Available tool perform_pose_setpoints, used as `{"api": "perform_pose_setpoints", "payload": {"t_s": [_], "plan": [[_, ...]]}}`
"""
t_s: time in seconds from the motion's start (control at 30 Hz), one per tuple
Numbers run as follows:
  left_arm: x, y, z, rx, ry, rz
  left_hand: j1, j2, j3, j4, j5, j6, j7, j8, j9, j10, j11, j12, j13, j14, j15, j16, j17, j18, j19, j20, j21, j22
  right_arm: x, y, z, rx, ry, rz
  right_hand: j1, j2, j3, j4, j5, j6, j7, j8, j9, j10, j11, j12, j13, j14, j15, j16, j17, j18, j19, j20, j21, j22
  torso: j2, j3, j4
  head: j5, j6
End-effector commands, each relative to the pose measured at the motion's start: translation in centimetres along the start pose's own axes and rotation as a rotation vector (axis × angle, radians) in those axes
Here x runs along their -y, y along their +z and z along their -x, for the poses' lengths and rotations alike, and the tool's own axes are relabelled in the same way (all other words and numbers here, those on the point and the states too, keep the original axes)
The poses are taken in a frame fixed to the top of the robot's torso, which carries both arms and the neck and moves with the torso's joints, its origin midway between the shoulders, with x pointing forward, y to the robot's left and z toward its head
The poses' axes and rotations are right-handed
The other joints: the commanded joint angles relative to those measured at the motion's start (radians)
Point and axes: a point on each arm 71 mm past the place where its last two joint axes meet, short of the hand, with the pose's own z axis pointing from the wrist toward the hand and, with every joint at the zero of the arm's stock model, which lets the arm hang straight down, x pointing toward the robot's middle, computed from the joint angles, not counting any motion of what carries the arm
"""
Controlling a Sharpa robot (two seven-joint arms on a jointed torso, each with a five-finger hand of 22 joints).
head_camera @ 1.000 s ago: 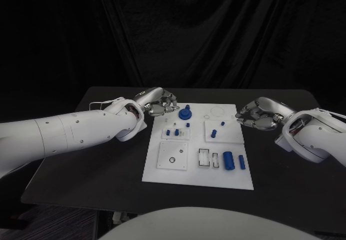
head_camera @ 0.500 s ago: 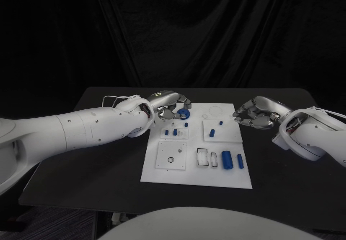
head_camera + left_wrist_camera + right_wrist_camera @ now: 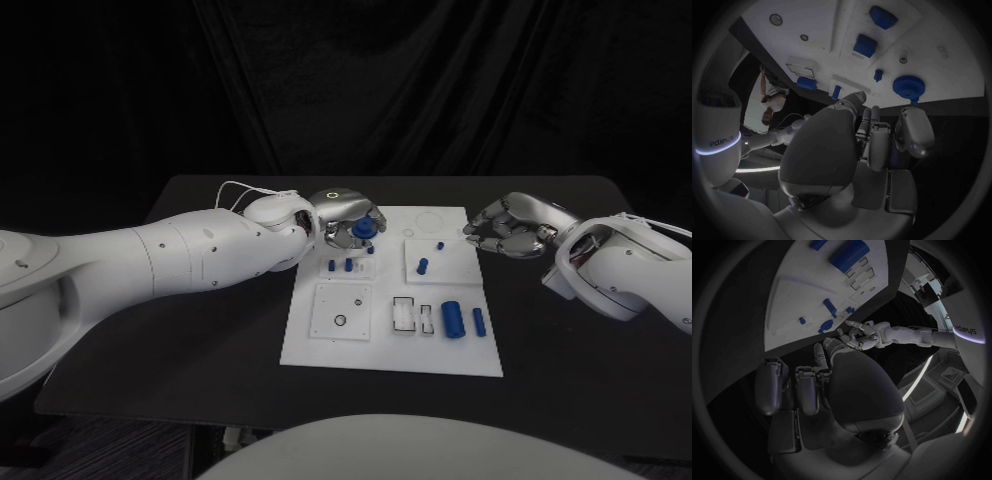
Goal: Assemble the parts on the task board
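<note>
L hand (image 3: pixel 343 217) fingers (image 3: pixel 362 219) are curling round the blue knob part (image 3: pixel 365 229) at the far-left of the task board (image 3: pixel 392 350); whether they're actually gripping it, can't tell. R hand (image 3: pixel 508 228) is hovering just off the board's far-right edge w/ fingers curled in, holding nothing. Other blue parts (image 3: pixel 456 320) are lying on the board, mid-desk (image 3: pixel 202 330).

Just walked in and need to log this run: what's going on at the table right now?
The robot is assembling small blue parts on the white task board. Its left hand is at the board's far edge, fingers around the round blue knob standing there; whether it actually grips it is not clear. The right hand hovers with fingers curled beside the board's far right corner, holding nothing. Other blue pegs and cylinders sit on the board.
</note>
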Motion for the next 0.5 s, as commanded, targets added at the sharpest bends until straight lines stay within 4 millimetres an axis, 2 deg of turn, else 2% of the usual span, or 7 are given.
{"api": "perform_pose_setpoints", "payload": {"t_s": [0.03, 0.17, 0.5], "plan": [[0.17, 0.21, -0.27, -0.046, 0.065, -0.01, -0.017, -0.007, 0.012, -0.002, 0.002, 0.013, 0.004, 0.0, -0.019, 0.029, 0.001, -0.003, -0.019, 0.021, -0.002, 0.004, 0.042, -0.01, 0.02, -0.004, 0.017, 0.017, 0.17, -0.02, -0.12, -0.007, 0.001, -0.017, 0.01, 0.0, 0.006, 0.0, 0.007, 0.007, -0.003, -0.002, -0.001, 0.096, 0.005, -0.004, 0.255, 0.091, 0.009, -0.006, 0.215, 0.01, 0.017, 0.007, -0.003, 0.198, 0.0, 0.0002, 0.0004, 0.001, 0.0], [0.2, 0.41, -0.37, -0.058, 0.07, -0.003, -0.021, -0.009, 0.02, -0.01, -0.001, 0.017, 0.005, -0.002, -0.032, 0.043, -0.001, 0.009, -0.016, 0.025, -0.004, 0.008, 0.046, -0.012, 0.02, -0.005, 0.029, 0.03, 0.14, -0.01, -0.14, -0.008, 0.001, -0.017, 0.01, 0.0, 0.006, 0.0, 0.007, 0.007, -0.003, -0.002, -0.001, 0.096, 0.005, -0.004, 0.255, 0.091, 0.009, -0.006, 0.215, 0.01, 0.017, 0.007, -0.003, 0.198, 0.0, 0.0001, -0.0001, 0.001, 0.0], [0.27, 0.93, -0.65, -0.096, 0.069, 0.01, -0.028, -0.014, 0.048, -0.025, -0.011, 0.029, 0.009, 0.0, -0.063, 0.043, 0.001, -0.024, -0.053, 0.035, -0.005, 0.012, 0.045, -0.01, 0.023, -0.005, 0.037, 0.041, 0.0, 0.05, -0.22, -0.011, 0.002, -0.014, 0.01, 0.0, 0.007, 0.0, 0.007, 0.008, -0.003, -0.002, -0.001, 0.093, 0.005, -0.006, 0.252, 0.09, 0.009, -0.007, 0.214, 0.01, 0.016, 0.007, -0.005, 0.198, 0.0, 0.0002, 0.0005, -0.002, 0.0]]}}
